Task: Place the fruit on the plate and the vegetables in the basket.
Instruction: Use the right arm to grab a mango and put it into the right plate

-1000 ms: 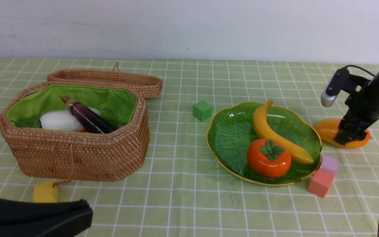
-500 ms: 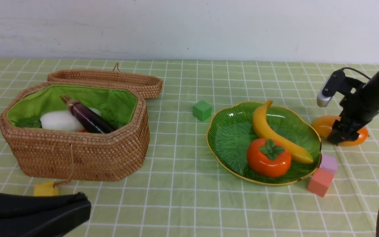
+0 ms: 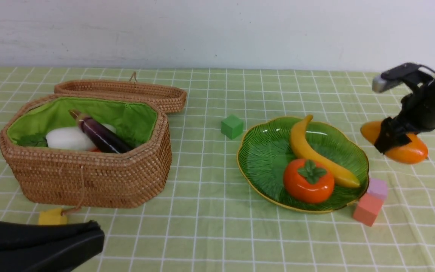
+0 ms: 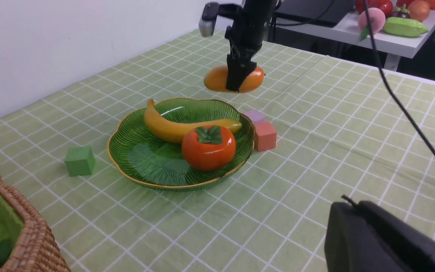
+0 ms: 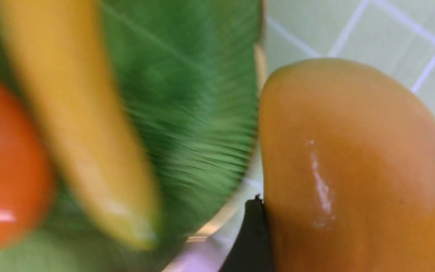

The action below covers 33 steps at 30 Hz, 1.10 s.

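with the mango [image 3: 404, 151] lifted off the surface, i carry it plateward.
right claw [image 3: 387, 140] grips it crosswise, beside the plate [image 3: 263, 151]; left claw [image 3: 89, 241] closed, idle.

A light green tablecloth with white check lines [image 3: 210, 234] covers the whole table. A plain white wall [image 3: 217, 30] stands at the far side. 4 small cubes sit on the cloth. A small green cube [image 3: 232, 126] sits near the middle. A small pink-red cube [image 3: 367, 209] sits on the right, nearer to us, and a small pale purple cube [image 3: 378, 188] touches it just behind. Far off, a white side table [image 4: 391, 37] holds more toy food [image 4: 404, 27].
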Tool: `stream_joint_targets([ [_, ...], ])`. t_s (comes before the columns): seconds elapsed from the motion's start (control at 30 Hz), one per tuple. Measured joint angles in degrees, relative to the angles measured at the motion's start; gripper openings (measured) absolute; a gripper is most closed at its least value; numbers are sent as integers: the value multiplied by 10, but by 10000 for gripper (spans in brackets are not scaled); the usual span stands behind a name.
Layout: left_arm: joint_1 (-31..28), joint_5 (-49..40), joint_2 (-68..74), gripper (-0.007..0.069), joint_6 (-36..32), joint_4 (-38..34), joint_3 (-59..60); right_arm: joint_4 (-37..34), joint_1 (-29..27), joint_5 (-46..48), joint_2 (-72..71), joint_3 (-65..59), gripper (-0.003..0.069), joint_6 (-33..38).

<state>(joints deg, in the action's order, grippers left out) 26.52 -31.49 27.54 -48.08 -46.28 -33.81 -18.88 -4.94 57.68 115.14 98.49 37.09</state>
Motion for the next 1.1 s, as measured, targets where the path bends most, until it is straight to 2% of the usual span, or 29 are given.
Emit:
stream_joint_targets([
  [0.07,0,11,0,-9,0,3,0,-33,13,15,-15,0,598,-5],
  [0.13,0,42,0,-9,0,12,0,-99,58,29,-27,0,598,-6],
  [0.17,0,45,0,-9,0,12,0,-106,62,28,-27,0,598,-6],
  [0.23,0,82,0,-9,0,19,0,-128,114,6,-23,0,598,-2],
  [0.37,0,154,0,-9,0,21,0,-129,190,-88,-6,0,598,0],
  [0.47,0,186,0,-8,0,21,0,-102,222,-140,13,0,598,-6],
  [0.7,0,184,0,-3,0,21,0,-75,224,-173,53,0,598,-51],
  [0.83,0,162,0,1,0,21,0,-67,220,-180,55,0,613,-102],
  [0.93,0,158,0,1,0,21,0,-41,220,-169,50,0,671,-118],
  [1.1,0,154,0,5,0,22,0,4,220,-119,15,0,669,-141],
])
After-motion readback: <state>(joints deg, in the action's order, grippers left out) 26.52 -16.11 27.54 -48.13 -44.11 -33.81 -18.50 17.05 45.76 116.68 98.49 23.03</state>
